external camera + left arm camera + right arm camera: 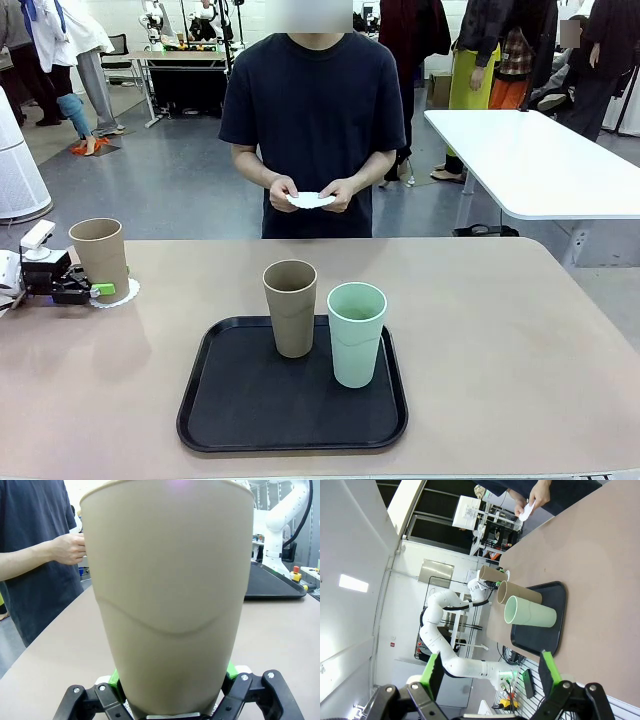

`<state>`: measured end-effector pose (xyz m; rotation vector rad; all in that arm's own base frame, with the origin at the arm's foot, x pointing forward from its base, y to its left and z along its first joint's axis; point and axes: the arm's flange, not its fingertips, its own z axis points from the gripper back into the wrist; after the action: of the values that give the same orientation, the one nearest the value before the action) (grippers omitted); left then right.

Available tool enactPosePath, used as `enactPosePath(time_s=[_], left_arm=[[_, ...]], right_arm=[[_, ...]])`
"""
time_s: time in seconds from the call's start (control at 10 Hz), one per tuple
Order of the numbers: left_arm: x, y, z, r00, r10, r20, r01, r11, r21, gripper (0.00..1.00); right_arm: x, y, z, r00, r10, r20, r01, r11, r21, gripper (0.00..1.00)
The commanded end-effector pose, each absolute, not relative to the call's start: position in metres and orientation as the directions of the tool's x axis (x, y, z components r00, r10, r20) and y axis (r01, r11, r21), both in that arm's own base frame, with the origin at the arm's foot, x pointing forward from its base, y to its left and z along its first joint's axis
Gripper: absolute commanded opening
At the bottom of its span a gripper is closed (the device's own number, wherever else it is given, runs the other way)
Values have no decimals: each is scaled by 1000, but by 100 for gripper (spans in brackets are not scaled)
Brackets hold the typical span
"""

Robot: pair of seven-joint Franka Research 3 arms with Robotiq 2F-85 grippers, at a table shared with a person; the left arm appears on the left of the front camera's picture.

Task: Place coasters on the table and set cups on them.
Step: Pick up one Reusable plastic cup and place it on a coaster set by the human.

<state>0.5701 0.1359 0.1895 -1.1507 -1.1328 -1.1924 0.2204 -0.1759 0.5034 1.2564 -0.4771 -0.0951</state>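
The left tool (pixel 172 680) stood with its jaws around the foot of a tan cup (pixel 99 255), its green pads (pixel 114 678) right at the cup's wall on both sides; whether they pressed it or stood just clear could not be told. That cup stood upright on a doily (pixel 129 293) on the counter (pixel 480 320). Well away from that tool, a tray (pixel 240 410) carried a second tan cup (pixel 290 307) and a green cup (pixel 356 333). The right tool (pixel 490 672) gaped wide, holding nothing. Beyond the counter, a person's hands (pixel 340 194) held another doily (pixel 311 200).
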Motion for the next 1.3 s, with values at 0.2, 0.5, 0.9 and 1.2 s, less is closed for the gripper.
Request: enactPosePath(time_s=[0.2, 0.5, 0.9, 1.2], left_arm=[[569, 129, 183, 24, -100, 995, 1000, 13, -23, 100], [568, 129, 184, 24, -101, 995, 1000, 12, -23, 100], [568, 131, 185, 41, -115, 993, 999, 7, -40, 100], [567, 136, 185, 40, -133, 990, 999, 7, -39, 100]], right_arm=[[222, -174, 503, 894, -339, 293, -187, 312, 931, 100], [222, -174, 503, 894, -339, 293, -187, 312, 931, 100], [222, -174, 503, 894, -339, 293, -187, 312, 931, 100], [222, -174, 503, 894, -339, 293, -187, 312, 931, 100]])
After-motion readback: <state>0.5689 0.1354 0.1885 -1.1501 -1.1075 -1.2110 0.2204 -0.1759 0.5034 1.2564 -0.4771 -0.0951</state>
